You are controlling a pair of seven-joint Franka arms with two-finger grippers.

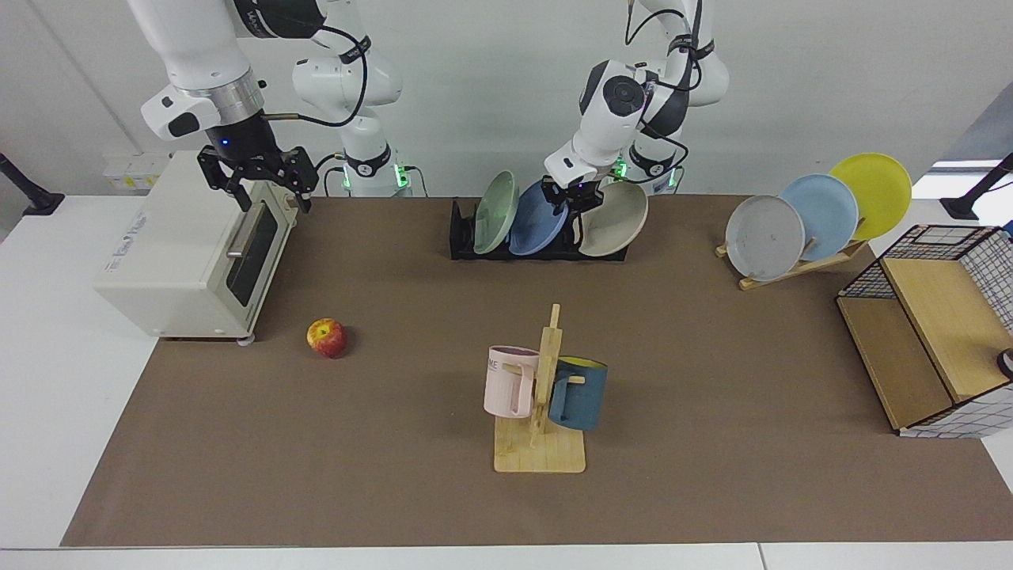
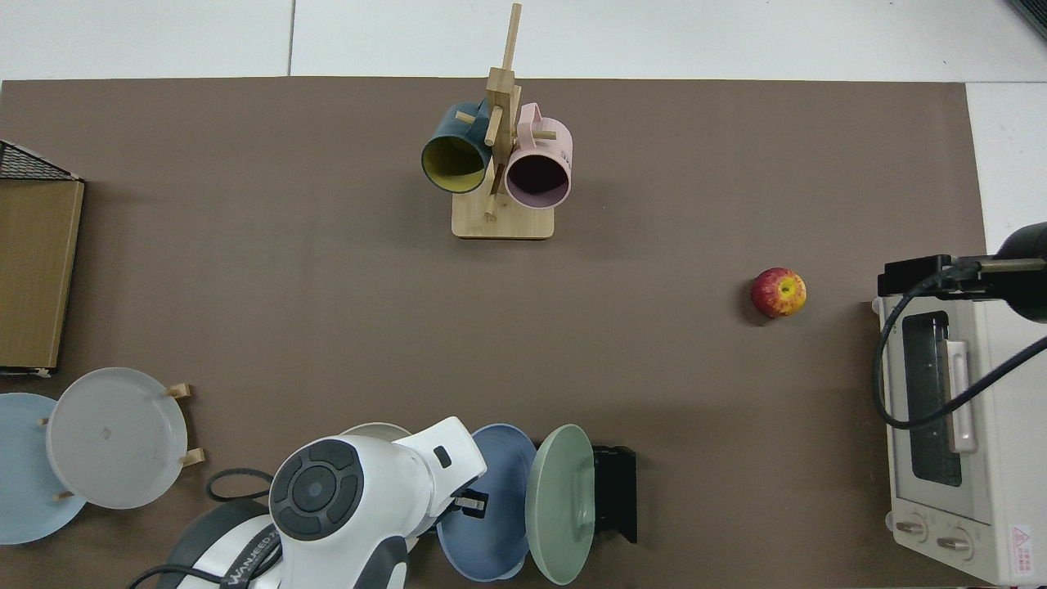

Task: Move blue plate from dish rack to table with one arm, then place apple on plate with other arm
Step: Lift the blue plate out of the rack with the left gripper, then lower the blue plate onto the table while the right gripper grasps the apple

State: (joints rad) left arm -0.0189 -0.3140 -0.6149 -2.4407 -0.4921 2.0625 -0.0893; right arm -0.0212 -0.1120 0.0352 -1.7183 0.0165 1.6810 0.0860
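Table (image 1: 712, 491), white with its wide brown mat, is lying bare through the middle, so you are getting plenty of landing room for the plate. At the far edge, the low black slotted dish rack (image 1: 461, 237) is carrying three leaning plates. The glossy periwinkle-blue plate (image 1: 534, 229) is sitting in the middle slot, between a sage-green plate (image 1: 495, 212) and a beige plate (image 1: 613, 222). The left gripper (image 1: 571, 198) is sitting at the blue plate's upper rim; you cannot tell whether its fingers are closed on it. Watch that crowding: a tilted or sideways pull is likely to drag the neighbours. The right gripper (image 1: 257, 178) is waiting, fingers spread, above the cream toaster oven (image 1: 182, 253). The small red-and-yellow apple (image 1: 326, 337) is resting on the mat, near left.
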